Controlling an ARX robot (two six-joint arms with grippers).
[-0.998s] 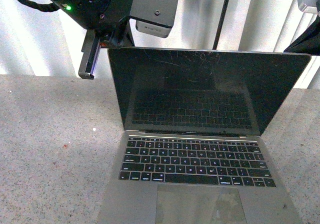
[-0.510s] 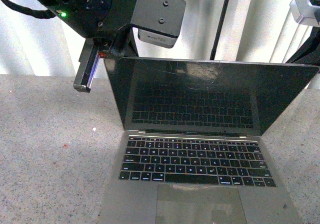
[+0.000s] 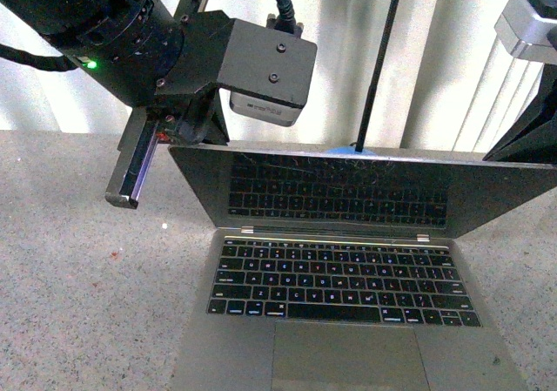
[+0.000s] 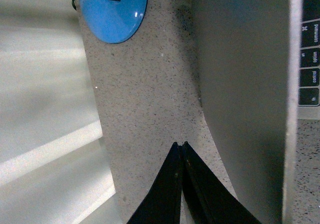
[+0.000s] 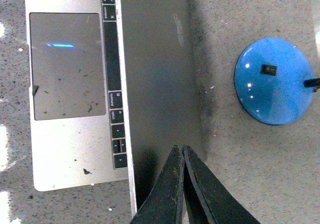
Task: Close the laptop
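Both are pinched closed, holding nothing. The left end effector [image 4: 179, 146] hangs just behind the laptop [image 3: 348, 278], whose lid leans forward over the keys. The right end effector [image 5: 179, 149] hovers over that lid. Beyond both, on the speckled grey bench [image 3: 78, 260], sits a blue lamp base [image 5: 272, 82].

Office-like or lab-like workspace, suggested by speckled stone counter [image 3: 78, 260], blue-based desk lamp [image 5: 272, 92], pale pleated backdrop [image 3: 452, 69].

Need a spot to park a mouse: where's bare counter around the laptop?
Widest bare counter: left of the laptop. Narrow strip on its right. Behind the lid is crowded: blue lamp base, left gripper, right gripper.
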